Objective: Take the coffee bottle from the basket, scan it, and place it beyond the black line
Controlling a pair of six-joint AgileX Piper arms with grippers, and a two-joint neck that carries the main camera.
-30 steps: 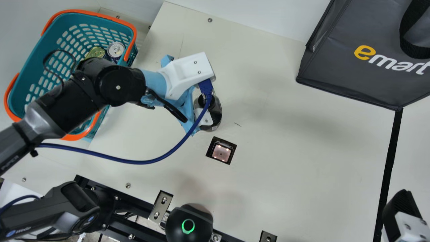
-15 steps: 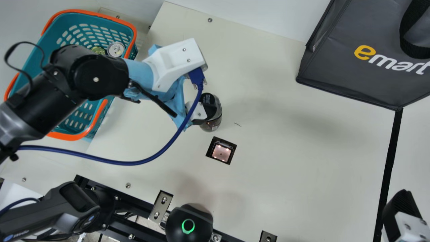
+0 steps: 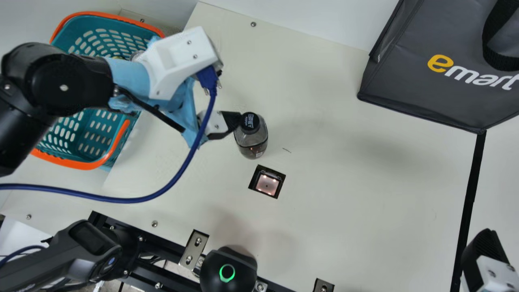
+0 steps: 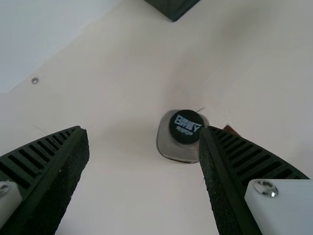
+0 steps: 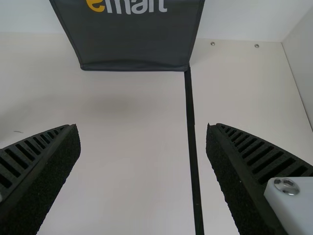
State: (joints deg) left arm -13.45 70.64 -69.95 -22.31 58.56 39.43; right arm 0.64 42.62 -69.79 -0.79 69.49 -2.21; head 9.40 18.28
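Observation:
My left gripper (image 3: 222,123) is just left of the upright coffee bottle (image 3: 252,138), one finger near its black cap. In the left wrist view my left gripper (image 4: 144,131) is open with nothing held, and the bottle (image 4: 171,142) shows partly behind one finger. The scanner window (image 3: 267,182) is lit in the table close to the bottle. At the right edge is my right gripper (image 3: 486,257); in its wrist view this gripper (image 5: 143,126) stands open and empty over the black line (image 5: 192,142). The teal basket (image 3: 91,136) lies partly under my left arm.
A dark grey bag (image 3: 421,89) stands at the back right, near the far end of the black line. A black dome-shaped device (image 3: 229,271) and part of my left arm are at the front edge. A blue cable (image 3: 121,200) hangs from the left arm.
My left gripper has moved left, away from the bottle. The bottle stays standing, now more fully exposed. The right gripper has kept still.

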